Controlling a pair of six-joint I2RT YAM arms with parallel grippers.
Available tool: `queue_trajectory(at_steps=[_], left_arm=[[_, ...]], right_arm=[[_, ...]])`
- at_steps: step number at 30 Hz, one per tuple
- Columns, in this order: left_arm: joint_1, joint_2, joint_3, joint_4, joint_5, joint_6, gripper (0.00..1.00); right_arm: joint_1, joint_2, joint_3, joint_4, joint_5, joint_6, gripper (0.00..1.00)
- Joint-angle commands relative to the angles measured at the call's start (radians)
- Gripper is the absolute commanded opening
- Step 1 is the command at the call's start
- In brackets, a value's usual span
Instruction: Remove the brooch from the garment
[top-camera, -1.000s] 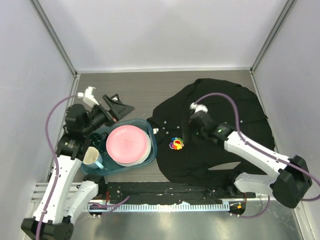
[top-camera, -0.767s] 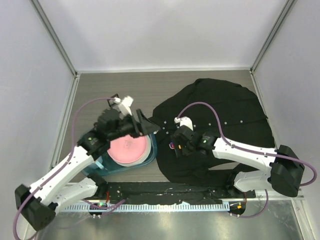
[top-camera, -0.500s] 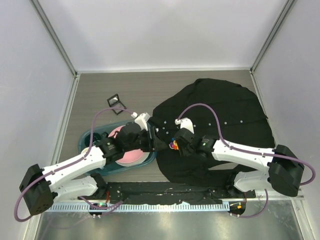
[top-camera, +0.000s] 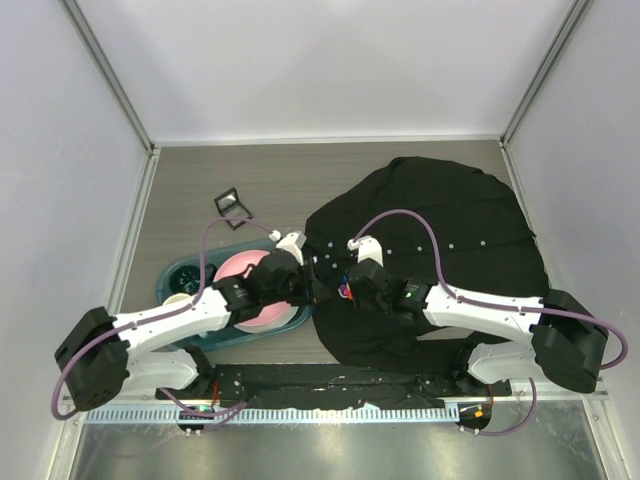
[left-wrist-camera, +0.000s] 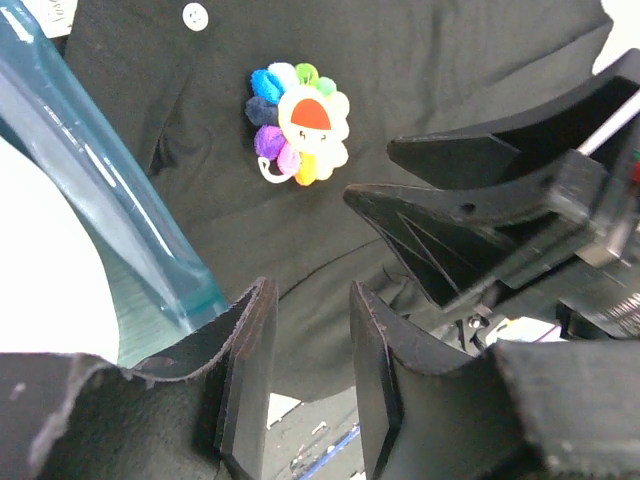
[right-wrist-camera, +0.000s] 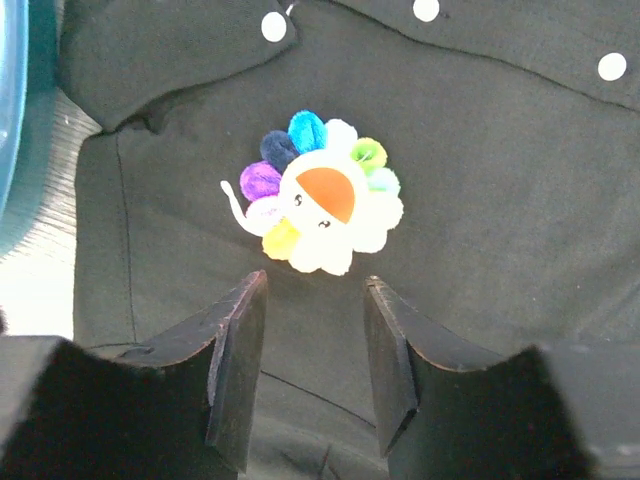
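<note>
The brooch (top-camera: 347, 290) is a small flower with coloured petals, pinned to the black garment (top-camera: 450, 215) near its left edge. My left gripper (top-camera: 314, 284) comes in from the left over the shirt's edge. In the left wrist view it (left-wrist-camera: 310, 300) is open with nothing between the fingers, and the brooch (left-wrist-camera: 300, 125) lies ahead on the garment (left-wrist-camera: 450, 60). My right gripper (top-camera: 352, 288) hovers at the brooch. In the right wrist view it (right-wrist-camera: 315, 290) is open and empty, the brooch (right-wrist-camera: 320, 205) just beyond its tips on the garment (right-wrist-camera: 500, 150).
A teal tray (top-camera: 185, 272) holding a pink plate (top-camera: 250, 300) and a cup (top-camera: 178, 300) sits left of the shirt, its rim (left-wrist-camera: 110, 210) close beside my left fingers. A small black stand (top-camera: 230, 205) lies behind it. White buttons (right-wrist-camera: 273, 26) dot the shirt.
Both arms have swung inward to the brooch, the left one crossing over the tray from the far left. Both grippers' jaws have narrowed.
</note>
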Motion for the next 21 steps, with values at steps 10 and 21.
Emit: queue_trajectory(at_steps=[10, 21], left_arm=[[-0.019, 0.282, 0.181, 0.03, -0.064, -0.01, 0.26], [-0.021, 0.455, 0.322, -0.106, -0.162, 0.032, 0.13]], right_arm=[[0.006, -0.016, -0.091, 0.235, -0.004, -0.023, 0.42], [0.006, 0.05, -0.094, 0.263, 0.022, -0.034, 0.6]])
